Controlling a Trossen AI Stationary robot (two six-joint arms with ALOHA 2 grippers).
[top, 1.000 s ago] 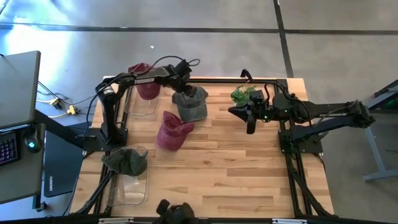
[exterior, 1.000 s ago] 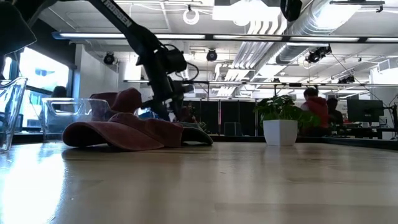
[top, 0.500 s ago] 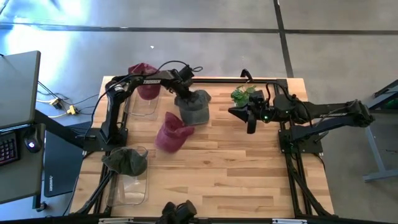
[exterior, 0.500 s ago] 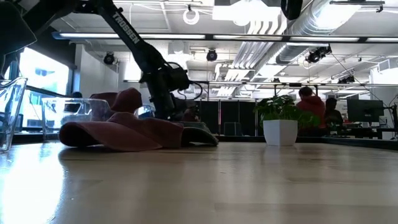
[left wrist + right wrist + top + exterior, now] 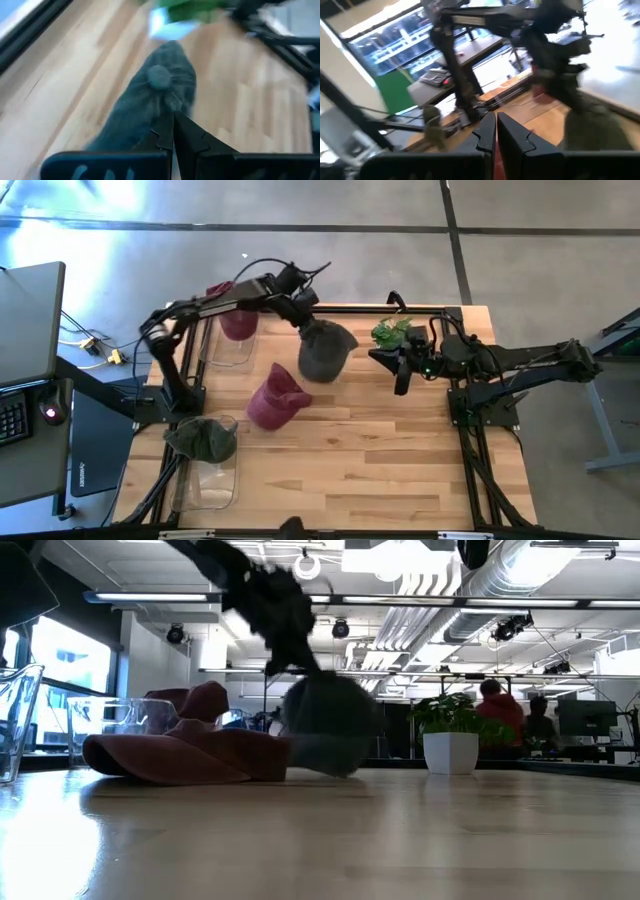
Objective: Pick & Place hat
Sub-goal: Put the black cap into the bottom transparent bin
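A grey hat (image 5: 325, 350) hangs bunched below my left gripper (image 5: 308, 323) near the table's far edge, and the gripper is shut on it. In the low view the hat (image 5: 330, 730) is blurred, and I cannot tell whether its lower end is off the wood. A maroon hat (image 5: 275, 395) lies on the table beside it. My right gripper (image 5: 403, 385) hovers shut by the potted plant (image 5: 392, 332), holding nothing. My left gripper pinches the crown cloth (image 5: 167, 107) of the grey hat between its two fingers, a little way from the top button (image 5: 159, 75). The fingers come from above, slanting down. The hat hangs slack below them, its crown bunched.
Along the table's left edge stand two clear containers: a maroon hat (image 5: 232, 310) on the far one and a dark green hat (image 5: 203, 438) on the near one. Apart from the near container and its hat, the near half of the wooden table (image 5: 350, 470) is bare. People show in the room beyond.
My left gripper has come down on the grey hat, shut on its crown and risen a little toward the table's right. The hat, which lay flat with its brim out, is now pulled up into a hanging bunch.
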